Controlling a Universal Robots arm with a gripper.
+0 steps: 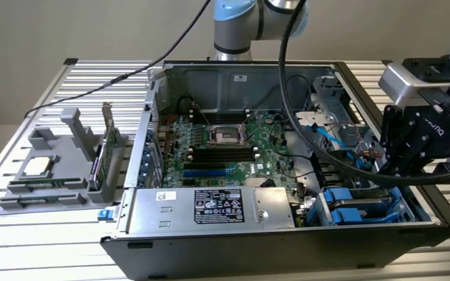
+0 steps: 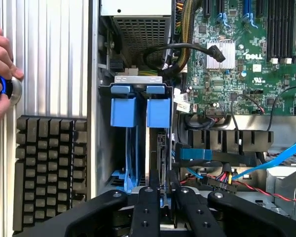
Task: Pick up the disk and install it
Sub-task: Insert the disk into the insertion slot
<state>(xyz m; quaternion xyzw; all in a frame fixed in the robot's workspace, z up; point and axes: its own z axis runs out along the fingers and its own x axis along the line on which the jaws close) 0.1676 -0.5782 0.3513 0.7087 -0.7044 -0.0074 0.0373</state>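
Note:
The disk [image 2: 157,143] stands on edge in the drive bay [image 1: 362,208] at the case's front corner on the exterior view's right. Its blue carrier bracket [image 2: 159,111] faces away from me. My gripper [image 2: 163,190] hangs right over this bay, and its two black fingers [image 2: 147,205] clamp the near thin edge of the disk from both sides. In the exterior view the gripper [image 1: 393,178] is low over the blue carriers, with its black body just above the case wall.
A second blue carrier [image 2: 123,111] sits in the slot beside the disk. Cables [image 2: 227,177] and the motherboard [image 1: 217,146] lie close by. A hand [image 2: 0,74] rests on a blue-lit knob outside the case, near a black keyboard. A grey fixture [image 1: 53,170] holds parts.

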